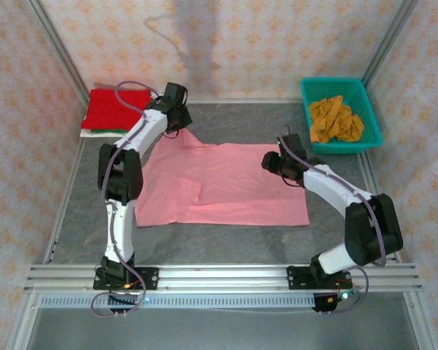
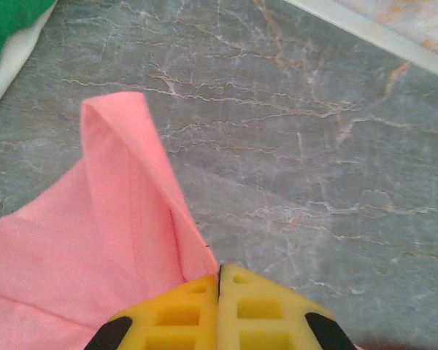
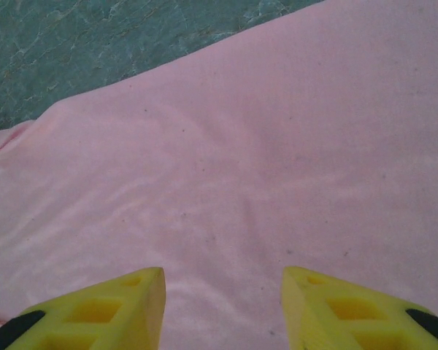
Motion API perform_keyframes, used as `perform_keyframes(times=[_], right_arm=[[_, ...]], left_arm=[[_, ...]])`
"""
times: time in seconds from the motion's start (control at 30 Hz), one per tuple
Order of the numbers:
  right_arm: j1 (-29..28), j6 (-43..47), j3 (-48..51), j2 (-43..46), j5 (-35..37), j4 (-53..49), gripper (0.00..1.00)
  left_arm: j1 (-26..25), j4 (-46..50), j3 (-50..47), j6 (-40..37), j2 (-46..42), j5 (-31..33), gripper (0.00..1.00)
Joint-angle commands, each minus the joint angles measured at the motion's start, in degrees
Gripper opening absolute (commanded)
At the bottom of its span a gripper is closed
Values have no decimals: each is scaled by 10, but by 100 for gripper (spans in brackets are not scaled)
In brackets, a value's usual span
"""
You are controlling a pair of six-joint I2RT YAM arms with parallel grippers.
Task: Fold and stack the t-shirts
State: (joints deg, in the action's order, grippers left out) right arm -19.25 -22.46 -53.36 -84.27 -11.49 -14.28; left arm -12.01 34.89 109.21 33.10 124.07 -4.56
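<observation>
Pink t-shirt lies spread mid-counter. Left hand is pinched tight on its far-left corner. Right hand is half-wide over the cloth, holding nothing. Red t-shirt sits folded far left. Mustard t-shirt sits in the teal basket, far right.

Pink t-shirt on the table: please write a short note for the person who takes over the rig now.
Left hand shut on the pink t-shirt's far left corner; the shirt lies spread out in the middle.
Right hand open over its right side, holding nothing.
Done: red t-shirt folded on the far-left pile.
To do: fold and stack the pink one, then the mustard t-shirt crumpled in the teal basket.
</observation>
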Motion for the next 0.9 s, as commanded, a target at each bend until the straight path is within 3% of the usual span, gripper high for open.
perform_keyframes(times=[0.0, 0.47, 0.87], right_arm=[[-1, -7, -21, -11, 21, 0, 46], [34, -4, -75, -55, 60, -60, 47], [41, 7, -117, -108, 75, -97, 48]], left_arm=[[-5, -43, -49, 37, -39, -13, 0], [-18, -101, -297, 70, -233, 11, 0], [-27, -144, -429, 103, -302, -2, 0]])
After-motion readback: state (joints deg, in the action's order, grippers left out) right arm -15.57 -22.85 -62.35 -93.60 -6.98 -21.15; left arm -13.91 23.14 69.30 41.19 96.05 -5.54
